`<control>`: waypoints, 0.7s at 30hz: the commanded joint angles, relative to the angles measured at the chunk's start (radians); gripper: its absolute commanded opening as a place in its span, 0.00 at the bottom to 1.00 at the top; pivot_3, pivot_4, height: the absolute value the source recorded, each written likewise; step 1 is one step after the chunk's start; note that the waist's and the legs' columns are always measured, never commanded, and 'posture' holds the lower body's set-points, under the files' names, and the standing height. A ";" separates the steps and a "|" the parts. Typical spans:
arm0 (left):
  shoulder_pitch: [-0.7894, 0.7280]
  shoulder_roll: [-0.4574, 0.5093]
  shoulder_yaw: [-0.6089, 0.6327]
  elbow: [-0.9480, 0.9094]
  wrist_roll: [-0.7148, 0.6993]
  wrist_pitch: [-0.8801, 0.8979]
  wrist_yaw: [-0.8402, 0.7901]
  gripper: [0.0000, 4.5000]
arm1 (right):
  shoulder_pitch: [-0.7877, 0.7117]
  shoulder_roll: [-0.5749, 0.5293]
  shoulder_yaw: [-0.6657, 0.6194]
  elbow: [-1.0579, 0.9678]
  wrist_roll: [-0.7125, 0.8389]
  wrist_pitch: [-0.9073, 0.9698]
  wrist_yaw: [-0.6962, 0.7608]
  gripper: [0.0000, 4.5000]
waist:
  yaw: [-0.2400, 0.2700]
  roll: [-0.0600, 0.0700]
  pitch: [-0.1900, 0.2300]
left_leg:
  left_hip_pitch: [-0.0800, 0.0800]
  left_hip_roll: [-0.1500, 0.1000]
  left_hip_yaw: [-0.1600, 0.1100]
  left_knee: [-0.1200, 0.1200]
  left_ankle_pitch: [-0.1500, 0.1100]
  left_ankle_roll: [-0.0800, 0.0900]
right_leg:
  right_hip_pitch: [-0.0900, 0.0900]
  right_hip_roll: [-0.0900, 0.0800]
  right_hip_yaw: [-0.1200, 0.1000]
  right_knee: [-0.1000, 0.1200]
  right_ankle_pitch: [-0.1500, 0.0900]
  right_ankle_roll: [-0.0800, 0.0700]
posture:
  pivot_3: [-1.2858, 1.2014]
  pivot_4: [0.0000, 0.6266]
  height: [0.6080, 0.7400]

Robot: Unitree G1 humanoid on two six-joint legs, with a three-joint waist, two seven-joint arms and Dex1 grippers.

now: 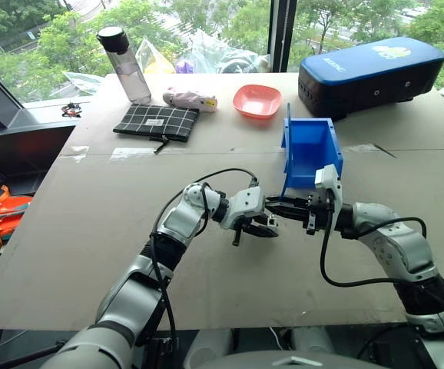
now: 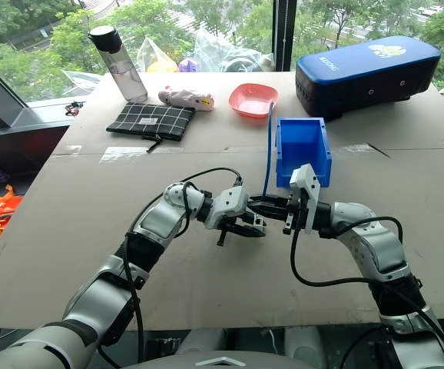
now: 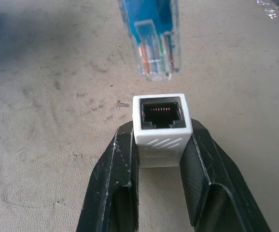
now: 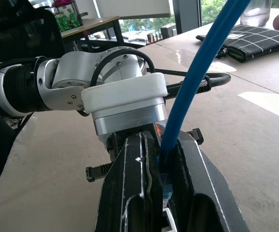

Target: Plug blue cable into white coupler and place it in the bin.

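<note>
Across the wide, scuffed beige worktop (image 1: 91,231) I see the bright blue plastic bin (image 1: 312,150) with tall walls standing roughly mid-surface, and I take it as my landmark. Behind the bin, toward the window with green trees outside, sits a pink shallow bowl (image 1: 256,100); to the bin's far right lies a large dark blue hard case (image 1: 369,71). Well to the bin's far left are a black-and-white checked pouch (image 1: 157,121) and a clear bottle with a black cap (image 1: 125,65).

Just in front of the bin my two arms meet, wrists turned inward so the claws point at each other. My left claw (image 3: 161,145) is clenched on the tiny white rectangular coupler (image 3: 161,128), one black finger on each side, its dark socket opening facing away from the wrist. My right claw (image 4: 161,179) is closed tight on the thin light-blue cable (image 4: 197,82) close to its plug end; the cord rises from the grip and stands up beside the bin's left wall. The cable's clear plug (image 3: 155,46) hovers just off the socket mouth, near but not inserted, slightly out of line with it.
</note>
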 commanded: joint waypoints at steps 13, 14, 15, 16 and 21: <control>-0.005 0.006 -0.005 -0.057 -0.027 0.008 -0.010 0.13 | 0.000 0.014 0.034 0.093 -0.111 -0.098 0.055 0.00 | -0.001 0.000 0.000 | 0.000 0.000 0.000 0.000 0.000 0.000 | 0.000 0.000 0.000 0.000 0.000 0.000 | 0.52 0.24 0.98; -0.004 0.006 -0.006 -0.058 -0.028 0.008 -0.011 0.13 | -0.003 0.011 0.040 0.104 -0.123 -0.106 0.062 0.00 | -0.001 0.000 0.000 | 0.000 0.000 0.000 0.000 0.000 0.000 | 0.000 0.000 0.000 0.000 0.000 0.000 | 0.52 0.24 0.98; -0.004 0.007 -0.006 -0.058 -0.028 0.008 -0.012 0.13 | -0.006 0.007 0.046 0.112 -0.134 -0.114 0.070 0.00 | -0.001 0.000 0.000 | 0.000 0.000 0.000 0.000 0.000 0.000 | 0.000 0.000 0.000 0.000 0.000 0.000 | 0.52 0.24 0.98; -0.004 0.007 -0.006 -0.059 -0.028 0.009 -0.012 0.13 | -0.008 -0.001 0.052 0.118 -0.146 -0.122 0.080 0.00 | -0.001 0.000 0.000 | 0.000 0.000 0.000 0.000 0.000 0.000 | 0.000 0.000 0.000 0.000 0.000 0.000 | 0.52 0.24 0.98; -0.001 0.009 -0.005 -0.065 -0.030 0.013 -0.010 0.13 | -0.009 -0.028 0.083 0.110 -0.192 -0.147 0.118 0.00 | -0.001 0.000 0.000 | 0.000 -0.001 -0.001 0.000 0.000 0.000 | 0.000 0.000 -0.001 0.000 0.000 0.000 | 0.52 0.24 0.98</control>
